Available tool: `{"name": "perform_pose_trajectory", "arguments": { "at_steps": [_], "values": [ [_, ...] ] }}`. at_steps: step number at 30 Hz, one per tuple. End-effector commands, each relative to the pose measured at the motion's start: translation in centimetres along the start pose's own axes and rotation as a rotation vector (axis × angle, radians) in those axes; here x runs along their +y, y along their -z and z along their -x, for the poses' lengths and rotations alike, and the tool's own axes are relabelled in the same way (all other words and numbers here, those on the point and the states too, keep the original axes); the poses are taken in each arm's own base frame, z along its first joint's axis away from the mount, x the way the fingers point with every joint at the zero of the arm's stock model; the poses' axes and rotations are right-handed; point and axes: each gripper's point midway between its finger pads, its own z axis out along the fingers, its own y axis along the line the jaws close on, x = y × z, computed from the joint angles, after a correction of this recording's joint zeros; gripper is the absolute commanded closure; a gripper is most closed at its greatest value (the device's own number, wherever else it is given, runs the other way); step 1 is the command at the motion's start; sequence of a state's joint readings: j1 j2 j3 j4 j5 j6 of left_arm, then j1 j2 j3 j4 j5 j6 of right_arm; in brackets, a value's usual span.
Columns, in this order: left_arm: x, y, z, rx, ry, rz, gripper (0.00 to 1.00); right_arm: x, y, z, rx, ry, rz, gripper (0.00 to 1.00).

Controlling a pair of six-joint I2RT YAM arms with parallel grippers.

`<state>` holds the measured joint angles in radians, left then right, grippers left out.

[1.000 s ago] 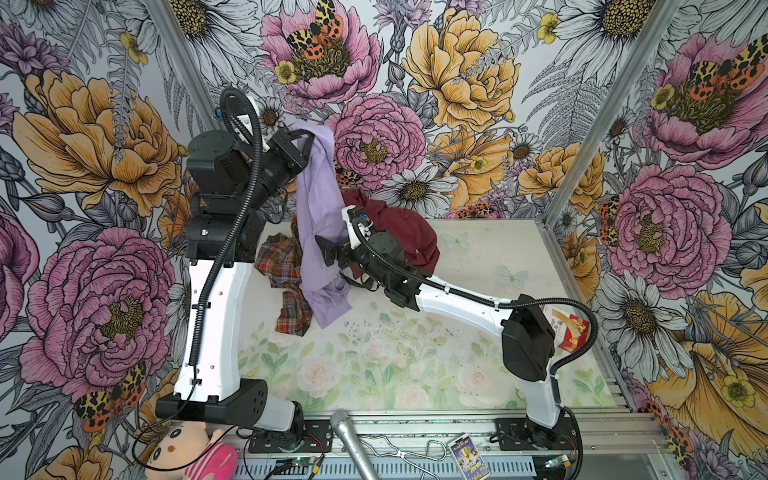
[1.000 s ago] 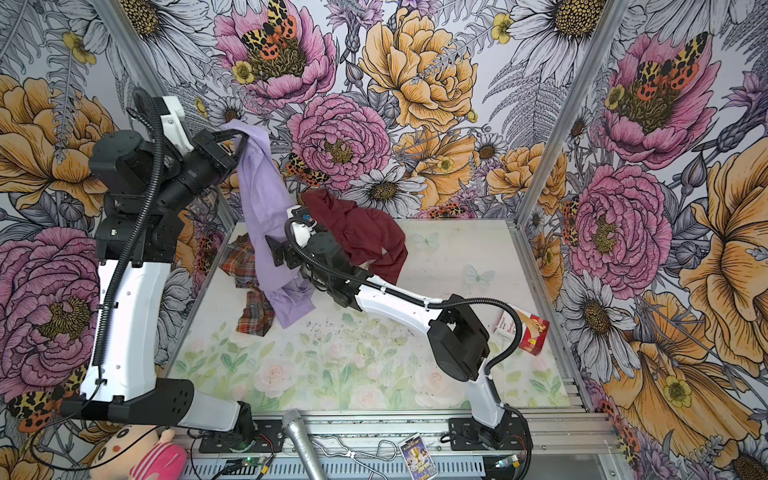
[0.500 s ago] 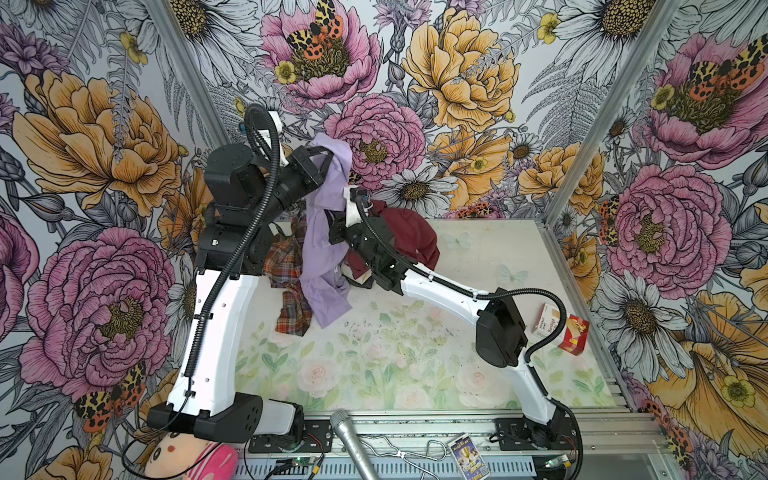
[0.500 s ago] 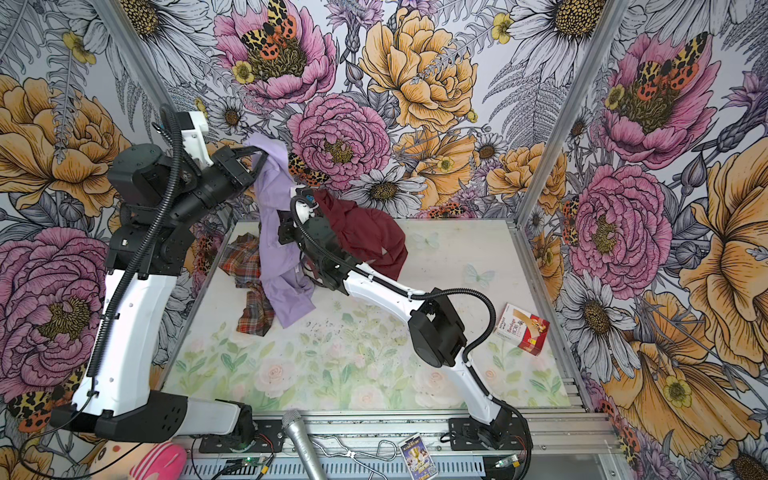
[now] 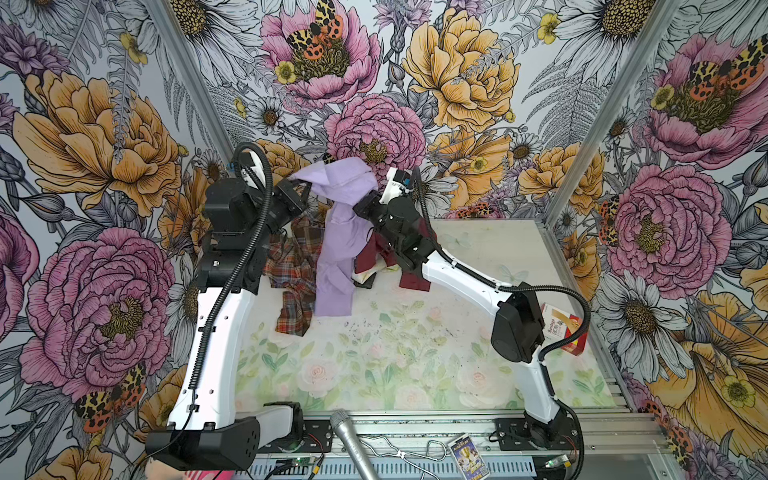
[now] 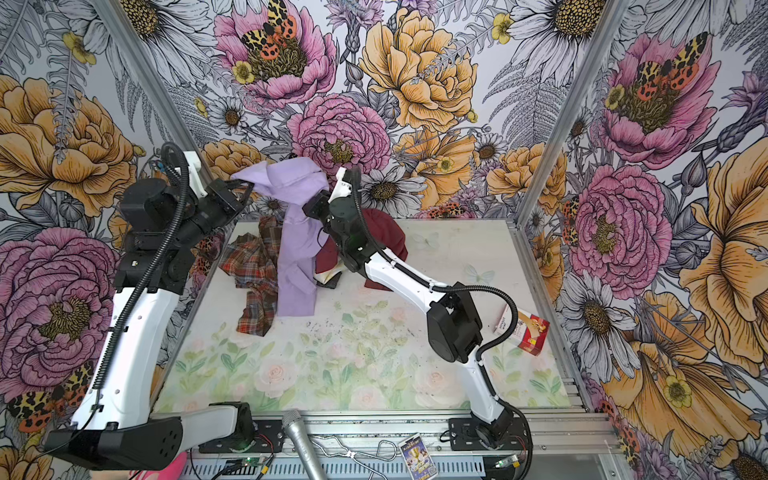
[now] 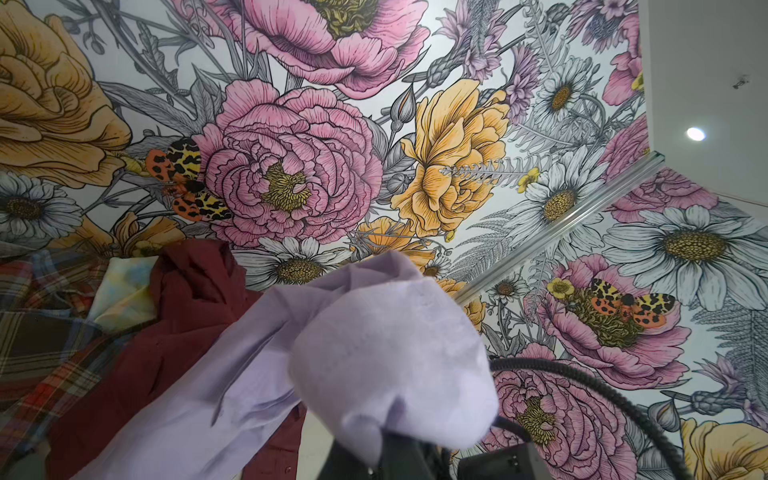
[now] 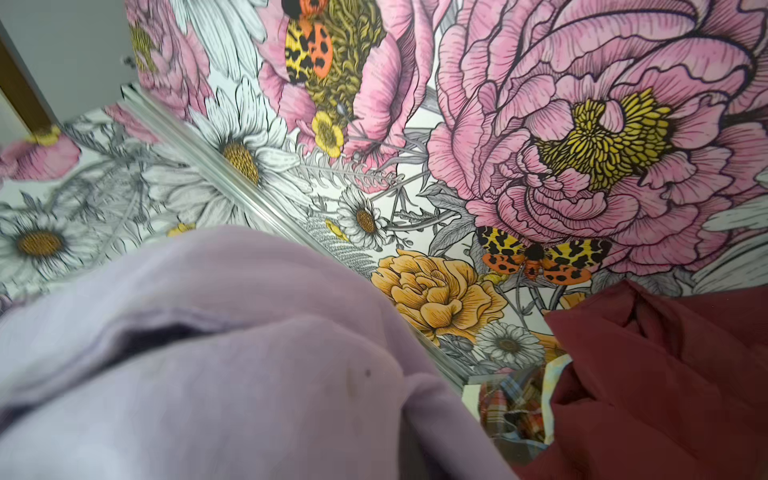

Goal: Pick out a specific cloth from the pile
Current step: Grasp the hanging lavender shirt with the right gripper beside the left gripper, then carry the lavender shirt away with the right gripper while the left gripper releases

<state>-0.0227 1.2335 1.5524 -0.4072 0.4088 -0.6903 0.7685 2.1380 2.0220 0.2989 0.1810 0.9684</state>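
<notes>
Cloth (image 5: 338, 237) in left pincer (image 5: 302, 188), right pincer (image 5: 360, 206)

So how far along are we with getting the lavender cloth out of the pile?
Done: the upper part of the thin pale lavender cloth is raised high. In hand: left hand and right hand are both shut on its top edge. Left: its tail lies on the table beside the red-brown plaid cloth and dark maroon shirt, not yet carried clear.
</notes>
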Motion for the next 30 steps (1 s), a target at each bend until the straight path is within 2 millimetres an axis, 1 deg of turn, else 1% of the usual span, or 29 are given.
{"name": "perform_pose_trajectory", "arguments": {
  "at_steps": [1,3,4,7,8,10,13,15,18,20,22,25,28,30],
  "values": [
    [-0.3,0.2,-0.5,-0.002,-0.048,-0.042,1.00,4.8,1.9,6.5,-0.115,-0.303,0.110,1.00],
    [1.0,-0.1,-1.6,0.016,-0.048,-0.020,1.00,4.4,2.0,7.5,-0.125,-0.450,0.125,1.00],
    [1.3,-0.2,-2.0,0.022,-0.052,-0.021,1.00,4.2,1.9,8.0,-0.130,-0.511,0.138,1.00],
    [2.4,-1.0,-3.7,0.047,-0.055,-0.016,1.00,4.8,1.8,9.3,-0.143,-0.668,0.189,1.00],
    [2.8,-1.3,-4.3,0.055,-0.058,-0.016,0.98,5.2,1.8,9.8,-0.147,-0.704,0.205,1.00],
    [3.4,-1.9,-5.4,0.072,-0.054,-0.008,0.86,6.2,2.0,10.7,-0.155,-0.738,0.230,1.00],
    [3.3,-2.5,-6.9,0.103,-0.084,-0.016,0.65,7.5,2.8,12.0,-0.169,-0.750,0.241,1.00],
    [3.0,-3.0,-8.1,0.129,-0.116,-0.013,0.52,8.3,3.8,13.0,-0.185,-0.750,0.247,1.00],
    [2.9,-3.5,-9.0,0.158,-0.118,-0.014,0.34,8.7,5.2,14.5,-0.228,-0.732,0.235,1.00],
    [2.6,-3.5,-9.4,0.165,-0.129,-0.022,0.27,8.6,6.2,15.6,-0.257,-0.709,0.212,1.00],
    [2.0,-3.5,-9.6,0.174,-0.145,-0.039,0.22,8.2,7.0,16.7,-0.287,-0.688,0.195,1.00],
    [1.1,-3.7,-10.8,0.230,-0.190,-0.074,0.15,7.4,8.5,18.4,-0.336,-0.672,0.153,1.00],
    [1.1,-3.8,-11.9,0.275,-0.246,-0.070,0.06,6.2,10.2,20.7,-0.403,-0.646,0.108,1.00],
    [1.1,-3.8,-12.9,0.312,-0.274,-0.080,0.03,5.6,11.4,22.7,-0.444,-0.633,0.098,1.00]
  ]
}}
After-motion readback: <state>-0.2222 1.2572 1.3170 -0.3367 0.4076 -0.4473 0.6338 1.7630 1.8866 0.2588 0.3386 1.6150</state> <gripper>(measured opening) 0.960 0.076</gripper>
